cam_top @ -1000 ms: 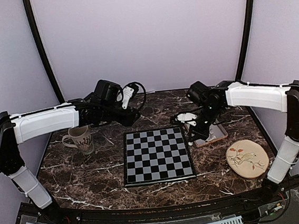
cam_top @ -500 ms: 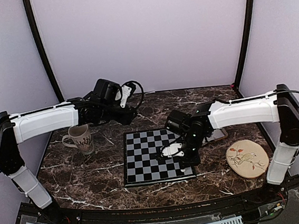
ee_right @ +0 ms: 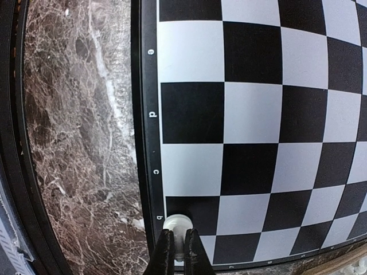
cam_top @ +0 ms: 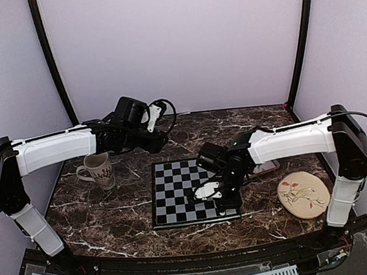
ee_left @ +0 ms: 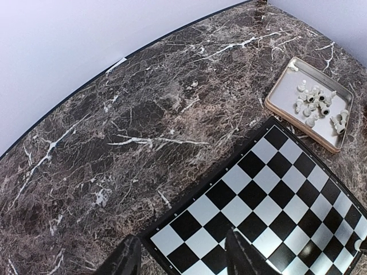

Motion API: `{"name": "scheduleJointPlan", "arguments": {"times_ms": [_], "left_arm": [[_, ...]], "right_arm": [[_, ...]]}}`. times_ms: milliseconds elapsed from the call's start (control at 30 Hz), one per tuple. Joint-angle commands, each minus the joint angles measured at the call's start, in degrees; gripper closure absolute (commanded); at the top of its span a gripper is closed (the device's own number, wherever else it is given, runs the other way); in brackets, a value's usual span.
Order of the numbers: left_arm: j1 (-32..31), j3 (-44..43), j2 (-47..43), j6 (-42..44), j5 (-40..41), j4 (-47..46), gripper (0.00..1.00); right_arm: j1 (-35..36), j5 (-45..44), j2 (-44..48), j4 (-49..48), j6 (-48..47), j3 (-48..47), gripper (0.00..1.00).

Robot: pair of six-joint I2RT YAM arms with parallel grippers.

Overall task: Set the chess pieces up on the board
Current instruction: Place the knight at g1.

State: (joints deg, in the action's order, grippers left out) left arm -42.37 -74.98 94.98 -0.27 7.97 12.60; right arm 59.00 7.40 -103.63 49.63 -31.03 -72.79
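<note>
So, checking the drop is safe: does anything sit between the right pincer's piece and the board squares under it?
Nothing visible does. The right pincer, shut on a white chess piece, is at the edge of the board by the letter b; nearby squares are bare.

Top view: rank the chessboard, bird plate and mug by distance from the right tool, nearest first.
1. Chessboard: directly under the right tool, at its near right corner.
2. Bird plate: to the tool's right, off the board.
3. Mug: far left, beyond the board.
</note>
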Motion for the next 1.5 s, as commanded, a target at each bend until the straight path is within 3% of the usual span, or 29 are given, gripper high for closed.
{"name": "scheduleJointPlan", "arguments": {"times_ms": [0, 233, 833, 1100, 1267, 1467], "left_arm": [[0.2, -1.7, -1.2, -0.1, 0.0, 1.1, 0.48], [0.1, -1.8, -1.1, -0.2, -0.4, 1.2, 0.48], [0.2, -2.1, -0.7, -0.1, -1.0, 1.6, 0.48], [0.1, -2.0, 0.1, -0.4, 0.7, 1.7, 0.48], [0.2, -2.5, 1.2, -2.9, 3.0, 3.1, 0.49], [0.2, -1.9, 0.3, -5.6, 2.2, 6.4, 0.51]], "right_arm": [[1.0, -1.1, -1.4, -0.9, 0.5, -1.6, 1.0], [1.1, -3.1, -1.8, -1.8, 1.2, -1.5, 1.0], [1.1, -1.9, -1.4, -1.6, 2.1, -1.7, 0.81], [0.3, -0.9, 3.1, 1.0, 1.7, -2.7, 0.72], [-4.4, 3.2, 8.8, 1.5, 1.5, -1.6, 0.7], [-16.1, 9.4, 17.8, -3.3, 1.9, 5.0, 0.69]]}}
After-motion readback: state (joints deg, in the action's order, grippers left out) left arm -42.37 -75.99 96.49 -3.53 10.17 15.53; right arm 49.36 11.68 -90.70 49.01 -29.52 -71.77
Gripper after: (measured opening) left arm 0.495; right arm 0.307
